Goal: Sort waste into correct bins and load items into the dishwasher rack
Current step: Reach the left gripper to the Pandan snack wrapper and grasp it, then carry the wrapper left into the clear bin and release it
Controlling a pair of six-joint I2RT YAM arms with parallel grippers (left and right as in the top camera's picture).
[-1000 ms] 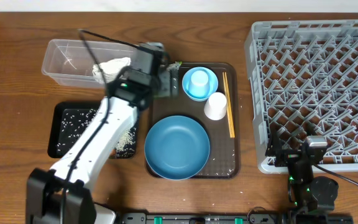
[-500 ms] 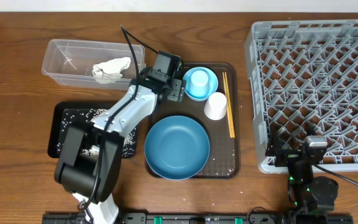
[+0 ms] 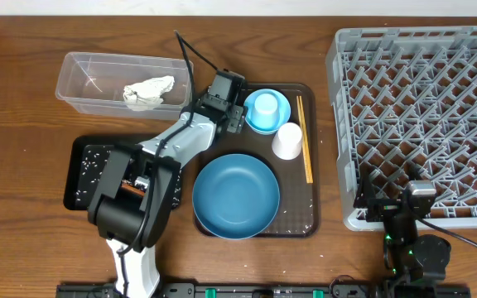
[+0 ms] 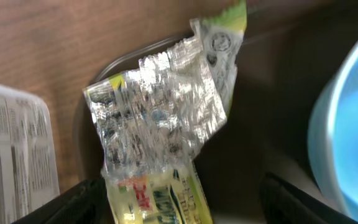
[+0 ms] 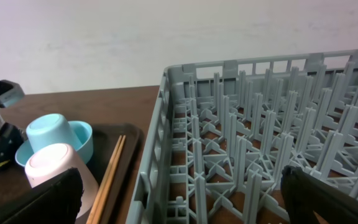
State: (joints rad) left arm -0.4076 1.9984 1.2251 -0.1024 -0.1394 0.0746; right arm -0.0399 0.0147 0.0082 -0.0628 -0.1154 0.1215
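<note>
My left gripper (image 3: 228,98) is at the back left corner of the brown tray, beside the light-blue bowl (image 3: 281,117). In the left wrist view it is open (image 4: 182,205), its fingers either side of the yellow-green wrapper (image 4: 160,118), which lies flat. The wrapper is hidden overhead. The crumpled tissue (image 3: 147,89) lies in the clear tub (image 3: 81,74). Rice lies in the black tray (image 3: 89,175). The light-blue cup (image 3: 263,106) stands upside down in the bowl. My right gripper (image 3: 412,207) is open and empty (image 5: 179,205) at the grey rack's (image 3: 421,108) front edge.
The brown tray (image 3: 305,222) holds the blue plate (image 3: 236,196), the white cup (image 3: 287,141) and the chopsticks (image 3: 305,149). The two cups (image 5: 48,127) and the chopsticks (image 5: 114,168) also show in the right wrist view, left of the rack (image 5: 260,124).
My left arm has swung right from beside the clear tub and come down at the brown tray's back left corner. The right arm has not moved.
</note>
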